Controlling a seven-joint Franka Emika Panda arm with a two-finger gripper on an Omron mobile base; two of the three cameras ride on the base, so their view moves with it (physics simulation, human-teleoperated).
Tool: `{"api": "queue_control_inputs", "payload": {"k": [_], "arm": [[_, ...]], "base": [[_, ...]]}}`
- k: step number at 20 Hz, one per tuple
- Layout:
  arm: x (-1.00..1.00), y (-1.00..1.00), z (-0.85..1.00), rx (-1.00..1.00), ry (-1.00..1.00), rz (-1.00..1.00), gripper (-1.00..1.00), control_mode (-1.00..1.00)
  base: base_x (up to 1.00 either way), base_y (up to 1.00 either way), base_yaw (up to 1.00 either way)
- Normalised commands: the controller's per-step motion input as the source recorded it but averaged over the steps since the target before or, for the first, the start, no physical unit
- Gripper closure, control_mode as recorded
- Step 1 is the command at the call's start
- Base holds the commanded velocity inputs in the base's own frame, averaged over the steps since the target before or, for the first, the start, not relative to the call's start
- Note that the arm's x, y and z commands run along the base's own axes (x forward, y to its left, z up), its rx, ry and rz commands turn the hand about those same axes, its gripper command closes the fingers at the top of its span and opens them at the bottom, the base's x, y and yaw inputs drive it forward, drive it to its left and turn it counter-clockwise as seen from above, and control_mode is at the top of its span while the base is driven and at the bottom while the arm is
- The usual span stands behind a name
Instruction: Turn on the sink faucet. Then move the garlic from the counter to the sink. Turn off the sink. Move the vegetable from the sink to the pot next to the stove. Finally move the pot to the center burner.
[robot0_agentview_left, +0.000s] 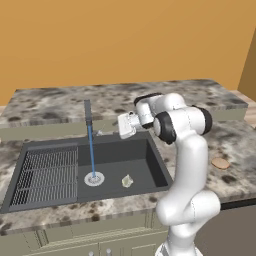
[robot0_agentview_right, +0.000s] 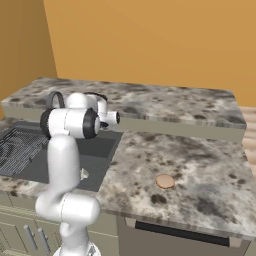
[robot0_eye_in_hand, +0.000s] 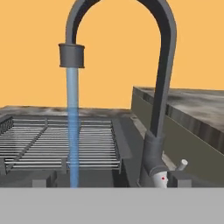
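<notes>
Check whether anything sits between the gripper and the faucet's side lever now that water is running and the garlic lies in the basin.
Nothing visible does. In the hand view the sink faucet stands directly ahead with its small lever exposed at the base. The water stream falls off to one side, and the garlic lies on the sink floor, out of the path.

It was a rendered home kitchen. A speckled granite countertop (robot0_agentview_left: 60, 100) ran in an L under plain orange walls (robot0_agentview_left: 125, 40), with beige cabinet fronts (robot0_agentview_left: 75, 245) below. Set into it was a dark sink (robot0_agentview_left: 155, 160) with a wire grid rack (robot0_agentview_left: 45, 175), and a curved faucet (robot0_eye_in_hand: 164, 65) poured a blue stream of water (robot0_eye_in_hand: 72, 131) toward the round drain (robot0_agentview_left: 94, 178).
</notes>
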Motion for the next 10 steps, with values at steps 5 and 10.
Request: {"api": "queue_control_inputs", "payload": {"k": [5, 10], "arm": [[0.34, 0.16, -0.19, 0.0, 0.02, 0.0, -1.0, -1.0], [0.38, 0.17, -0.17, 0.01, 0.01, 0.0, -1.0, -1.0]], "base": [[0.0, 0.0, 0.0], [0.0, 0.0, 0.0]]}}
